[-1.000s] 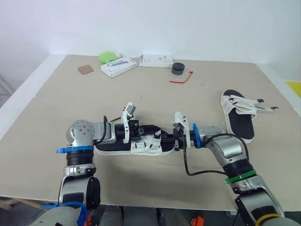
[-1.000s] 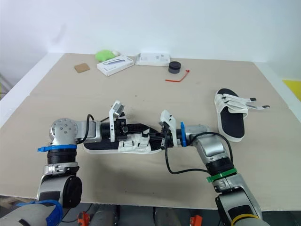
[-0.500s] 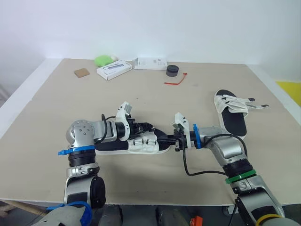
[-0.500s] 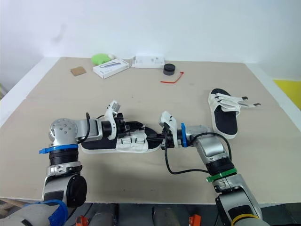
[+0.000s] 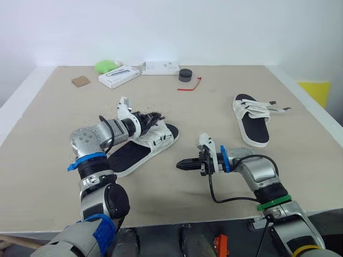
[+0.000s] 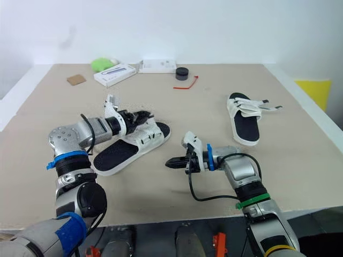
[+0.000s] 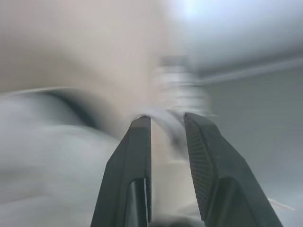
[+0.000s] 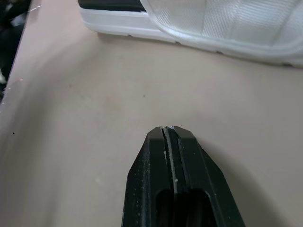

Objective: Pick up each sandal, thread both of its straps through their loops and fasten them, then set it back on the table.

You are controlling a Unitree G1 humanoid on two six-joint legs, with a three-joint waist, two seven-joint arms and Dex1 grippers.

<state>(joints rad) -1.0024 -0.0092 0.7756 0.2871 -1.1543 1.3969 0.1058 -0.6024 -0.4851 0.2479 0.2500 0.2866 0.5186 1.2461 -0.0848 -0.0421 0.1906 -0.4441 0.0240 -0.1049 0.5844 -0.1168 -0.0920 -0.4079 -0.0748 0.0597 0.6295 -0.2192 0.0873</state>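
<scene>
Two sandals on the table: the near sandal lies slantwise with its strapped end up at the left gripper, which is part open with no strap between its fingers, while the black sole trails back alongside that arm. Right gripper is pressed tight together on nothing, low over bare tabletop, its tips aimed at the near sandal's side and stopping short of it, no contact. Far sandal lies flat, well apart from both grippers, out beyond the right one and off to its right, with strap ends loose.
</scene>
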